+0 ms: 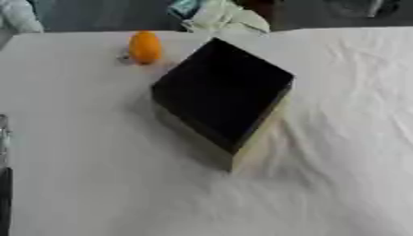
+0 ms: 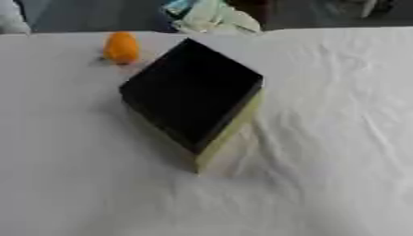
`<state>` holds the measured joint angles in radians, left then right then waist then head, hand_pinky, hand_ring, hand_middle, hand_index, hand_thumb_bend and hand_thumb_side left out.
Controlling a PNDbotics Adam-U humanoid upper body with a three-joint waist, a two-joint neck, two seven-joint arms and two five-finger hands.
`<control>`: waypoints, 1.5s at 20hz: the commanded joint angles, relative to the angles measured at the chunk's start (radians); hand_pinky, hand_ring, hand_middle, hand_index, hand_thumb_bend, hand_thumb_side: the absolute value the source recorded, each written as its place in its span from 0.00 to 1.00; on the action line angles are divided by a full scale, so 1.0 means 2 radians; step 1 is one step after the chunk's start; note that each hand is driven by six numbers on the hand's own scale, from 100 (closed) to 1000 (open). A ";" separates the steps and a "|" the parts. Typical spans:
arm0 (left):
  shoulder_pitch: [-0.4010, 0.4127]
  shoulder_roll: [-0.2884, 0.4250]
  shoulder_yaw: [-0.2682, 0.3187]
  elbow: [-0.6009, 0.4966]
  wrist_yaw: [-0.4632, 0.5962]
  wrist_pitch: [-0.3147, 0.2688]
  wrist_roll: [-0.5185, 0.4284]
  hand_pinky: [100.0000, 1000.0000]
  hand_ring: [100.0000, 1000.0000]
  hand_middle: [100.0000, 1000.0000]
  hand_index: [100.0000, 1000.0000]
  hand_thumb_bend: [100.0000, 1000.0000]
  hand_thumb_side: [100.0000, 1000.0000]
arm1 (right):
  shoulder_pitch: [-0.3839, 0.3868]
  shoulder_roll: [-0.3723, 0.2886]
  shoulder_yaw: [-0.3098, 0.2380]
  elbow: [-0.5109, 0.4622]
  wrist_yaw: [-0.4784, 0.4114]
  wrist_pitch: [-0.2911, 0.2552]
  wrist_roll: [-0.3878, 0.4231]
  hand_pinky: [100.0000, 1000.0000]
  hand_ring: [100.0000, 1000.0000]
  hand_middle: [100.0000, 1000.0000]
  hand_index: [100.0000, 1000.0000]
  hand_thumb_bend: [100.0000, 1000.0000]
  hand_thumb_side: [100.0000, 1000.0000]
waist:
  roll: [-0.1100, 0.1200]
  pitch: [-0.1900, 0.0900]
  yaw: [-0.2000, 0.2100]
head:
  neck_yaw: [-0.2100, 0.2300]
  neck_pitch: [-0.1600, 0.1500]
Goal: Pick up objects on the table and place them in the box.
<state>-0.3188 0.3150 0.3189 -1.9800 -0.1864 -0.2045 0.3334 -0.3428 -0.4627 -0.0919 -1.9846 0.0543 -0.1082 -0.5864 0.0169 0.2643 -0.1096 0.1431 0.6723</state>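
Observation:
An orange, rounded object point(image 1: 144, 46) sits on the white tablecloth near the far left, just beyond the box's far-left corner. The box point(image 1: 222, 92) stands in the middle of the table, turned so a corner points toward me. It is open at the top, dark inside, with pale yellowish outer walls point(image 2: 228, 138), and I see nothing in it. A thin dark and silvery sliver point(image 1: 4, 184) at the left edge of the left eye view may be my left hand or arm. My right hand shows in neither view.
The white cloth point(image 1: 339, 138) covers the whole table, with wrinkles on the right and in front. Beyond the far edge lie crumpled pale cloths point(image 1: 226, 16) and dark floor.

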 commanded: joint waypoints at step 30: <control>-0.167 0.222 -0.056 0.189 -0.078 0.021 -0.061 0.49 0.58 0.67 0.71 0.36 0.54 | 0.004 -0.030 -0.002 -0.008 0.002 0.001 0.001 0.74 0.73 0.66 0.84 0.20 1.00 | 0.010 -0.011 -0.008 | -0.010 0.018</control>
<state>-0.6325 0.6935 0.2154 -1.6370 -0.3179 -0.1654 0.2388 -0.3257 -0.4896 -0.0917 -1.9846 0.0547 -0.1070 -0.5868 0.0376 0.2618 -0.1244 0.1212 0.7030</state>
